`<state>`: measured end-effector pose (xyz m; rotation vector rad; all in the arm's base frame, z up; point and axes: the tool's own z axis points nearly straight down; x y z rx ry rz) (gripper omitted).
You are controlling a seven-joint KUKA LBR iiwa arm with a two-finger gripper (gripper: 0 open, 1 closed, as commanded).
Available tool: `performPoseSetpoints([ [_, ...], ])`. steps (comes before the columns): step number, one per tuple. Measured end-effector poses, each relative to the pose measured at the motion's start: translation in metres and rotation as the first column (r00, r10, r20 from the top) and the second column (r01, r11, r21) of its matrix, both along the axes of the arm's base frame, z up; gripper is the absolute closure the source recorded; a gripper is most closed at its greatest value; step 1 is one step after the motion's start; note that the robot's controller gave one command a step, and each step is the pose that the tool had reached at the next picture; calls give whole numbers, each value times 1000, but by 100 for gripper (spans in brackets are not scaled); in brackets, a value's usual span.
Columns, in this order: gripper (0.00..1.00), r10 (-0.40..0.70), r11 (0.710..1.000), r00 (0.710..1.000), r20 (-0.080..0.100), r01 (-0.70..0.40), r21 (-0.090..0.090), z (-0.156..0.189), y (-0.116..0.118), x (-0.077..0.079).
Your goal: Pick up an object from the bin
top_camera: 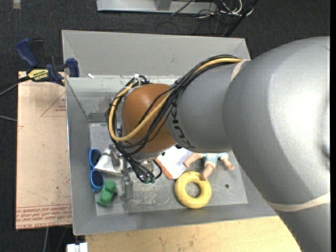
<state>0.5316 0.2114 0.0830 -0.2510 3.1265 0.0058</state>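
My gripper (pixel 127 187) reaches down at the bin's front left, below the arm's orange cover. A small green block (pixel 107 193) lies just left of it on the bin floor. Blue glasses (pixel 94 171) lie further left against the wall. Nothing shows in the gripper's grasp.
A yellow ring (pixel 193 189) lies at the front middle. Behind it are a small doll (pixel 211 164) and a white and orange flat piece (pixel 172 163), partly hidden under the arm. The big grey arm covers the bin's right and back.
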Motion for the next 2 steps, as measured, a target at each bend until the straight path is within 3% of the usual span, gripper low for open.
performPoseSetpoints([
  [1,0,63,998,998,1,-63,-1,-7,17,-2],
  [2,100,124,992,992,2,-124,1,-13,32,-3],
])
